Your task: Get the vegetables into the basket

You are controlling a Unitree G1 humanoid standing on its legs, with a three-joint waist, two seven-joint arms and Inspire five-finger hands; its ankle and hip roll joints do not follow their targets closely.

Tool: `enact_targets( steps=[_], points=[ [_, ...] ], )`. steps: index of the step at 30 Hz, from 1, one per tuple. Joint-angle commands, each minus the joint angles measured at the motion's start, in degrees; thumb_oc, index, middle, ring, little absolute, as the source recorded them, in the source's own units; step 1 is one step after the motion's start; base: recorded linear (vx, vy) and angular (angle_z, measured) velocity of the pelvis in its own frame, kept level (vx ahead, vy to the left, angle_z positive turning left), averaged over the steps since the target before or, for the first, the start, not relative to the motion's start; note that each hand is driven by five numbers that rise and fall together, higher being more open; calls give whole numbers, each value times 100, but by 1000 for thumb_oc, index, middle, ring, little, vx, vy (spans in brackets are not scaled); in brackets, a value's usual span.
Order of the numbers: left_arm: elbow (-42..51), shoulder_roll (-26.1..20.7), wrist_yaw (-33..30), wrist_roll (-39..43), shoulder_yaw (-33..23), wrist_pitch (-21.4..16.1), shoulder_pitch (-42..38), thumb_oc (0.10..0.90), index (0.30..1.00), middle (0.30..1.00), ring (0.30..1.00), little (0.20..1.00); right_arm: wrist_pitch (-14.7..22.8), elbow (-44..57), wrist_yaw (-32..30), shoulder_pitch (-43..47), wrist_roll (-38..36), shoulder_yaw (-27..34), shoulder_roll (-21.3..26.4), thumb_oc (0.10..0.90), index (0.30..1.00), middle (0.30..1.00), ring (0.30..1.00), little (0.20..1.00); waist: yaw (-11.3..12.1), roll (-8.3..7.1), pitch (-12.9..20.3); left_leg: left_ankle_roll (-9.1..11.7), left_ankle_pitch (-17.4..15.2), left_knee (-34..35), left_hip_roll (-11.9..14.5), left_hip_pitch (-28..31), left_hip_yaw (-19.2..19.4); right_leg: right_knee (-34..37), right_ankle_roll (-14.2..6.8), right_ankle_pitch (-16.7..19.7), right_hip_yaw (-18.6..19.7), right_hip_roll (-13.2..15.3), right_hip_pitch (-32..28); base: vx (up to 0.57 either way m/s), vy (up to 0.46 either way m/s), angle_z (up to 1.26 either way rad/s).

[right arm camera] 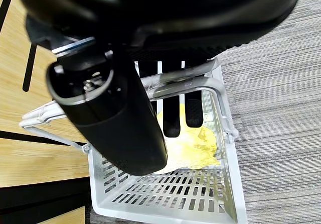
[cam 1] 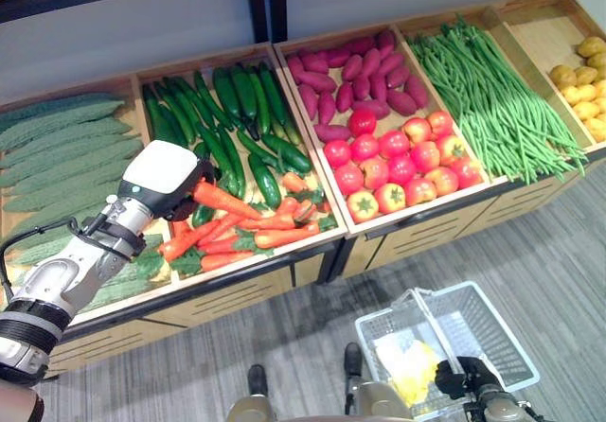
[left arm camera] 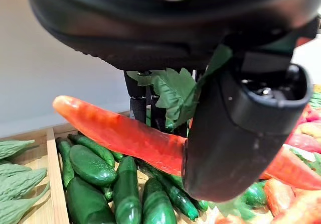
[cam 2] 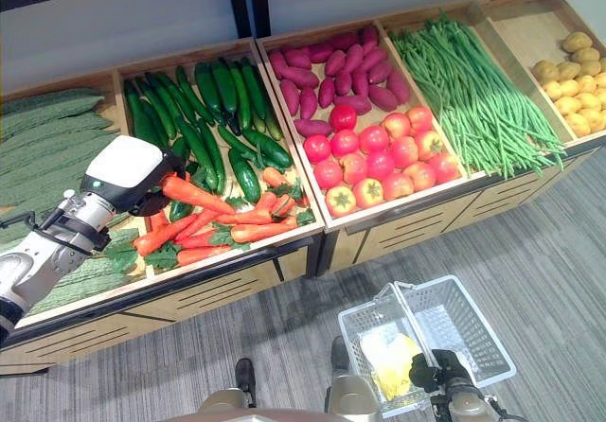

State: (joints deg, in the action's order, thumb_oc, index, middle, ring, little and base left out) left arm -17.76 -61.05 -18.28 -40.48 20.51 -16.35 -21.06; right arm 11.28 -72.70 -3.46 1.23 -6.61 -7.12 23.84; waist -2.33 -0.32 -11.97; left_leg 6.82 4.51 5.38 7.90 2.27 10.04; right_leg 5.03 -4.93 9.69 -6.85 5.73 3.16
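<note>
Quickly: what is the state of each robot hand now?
Left robot hand: shut on a carrot.
Right robot hand: shut on the basket handle.

Bright even indoor light, soft shadows, close robot hand [left arm camera: 235,133] blurred in wrist views, produce sharp
</note>
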Motion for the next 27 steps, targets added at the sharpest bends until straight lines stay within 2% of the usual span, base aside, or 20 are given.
enact_targets(
  steps=[1, 13, 27],
  points=[
    [263, -438, -269, 204, -231, -26, -833, 400, 300, 300, 300, 300, 196, 86, -49, 15, 1, -5, 263, 400, 300, 300, 300, 300, -24, -58, 332, 128, -392, -38, -50, 170, -31, -27, -605, -430, 16, 464, -324, 0, 0, 0],
    [653, -703, -110, 169, 47, -184, -1099, 400, 300, 300, 300, 300, 199, 77, -19, -45, -23, 3, 275, 400, 300, 300, 300, 300, -38, -40, 394, 120, -420, -38, -63, 234, -22, -24, -609, -451, 24, 475, -377, 0, 0, 0],
    [257, -424, 4, 386, -32, -164, -753, 400, 300, 300, 300, 300, 189, 43, -5, -71, 32, 12, 279, 400, 300, 300, 300, 300, -22, -85, 383, 124, -401, -38, -33, 248, -12, -20, -593, -458, 37, 424, -374, 0, 0, 0]
  ],
)
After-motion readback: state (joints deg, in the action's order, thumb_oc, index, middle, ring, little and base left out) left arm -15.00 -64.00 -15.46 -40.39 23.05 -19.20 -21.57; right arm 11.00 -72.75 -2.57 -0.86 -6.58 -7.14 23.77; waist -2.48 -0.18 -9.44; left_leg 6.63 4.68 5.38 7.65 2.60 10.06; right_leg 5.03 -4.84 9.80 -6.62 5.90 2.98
